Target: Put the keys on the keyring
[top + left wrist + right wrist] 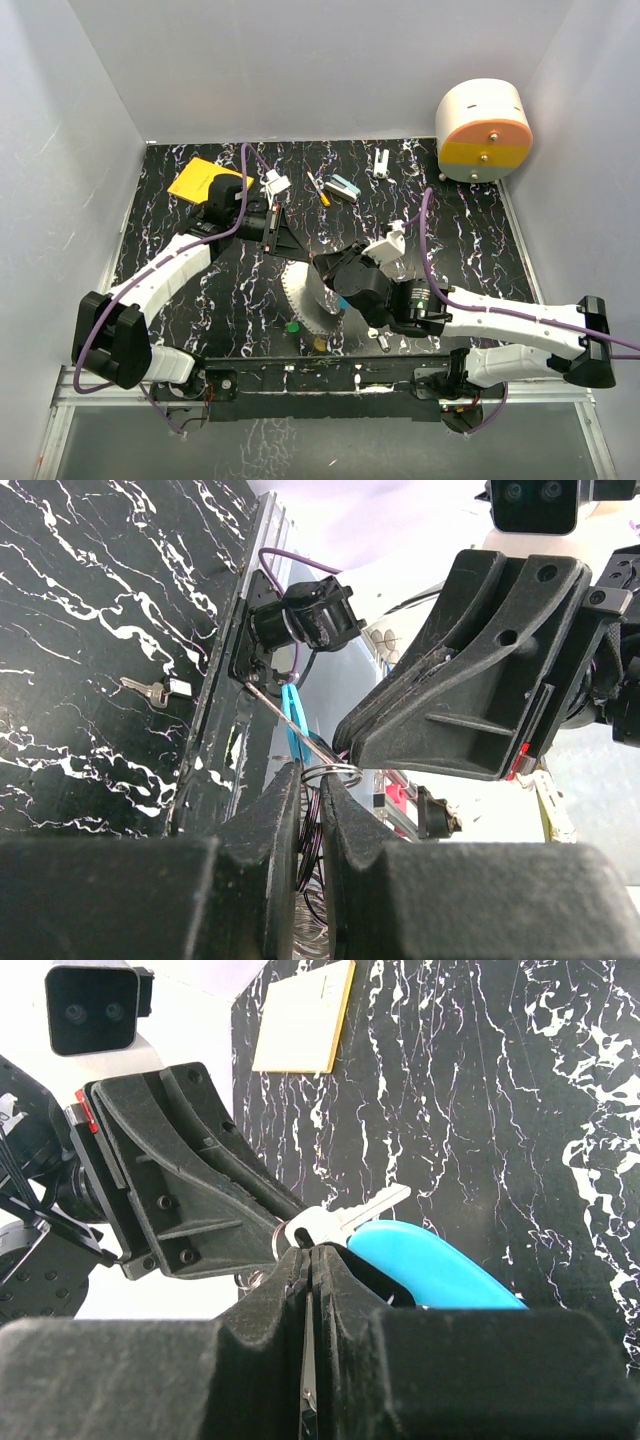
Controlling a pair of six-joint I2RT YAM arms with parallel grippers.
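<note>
While clamped on the keyring [430,1268] with the left gripper [312,780] and on a silver key [345,1218] with the right gripper [310,1252], aloft, looks barely begun: cannot tell whether threaded, with the green-headed key [292,326] lying on the table [480,240].

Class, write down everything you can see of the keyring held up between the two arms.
The keyring is a thin silvery wire loop, seemingly metal. It is held off the table between the two grippers. The left gripper is shut on the wire by a small coiled part. At the right gripper, a silver key lies against a separate bright blue curved plastic piece. The whole loop is not in view.
</note>
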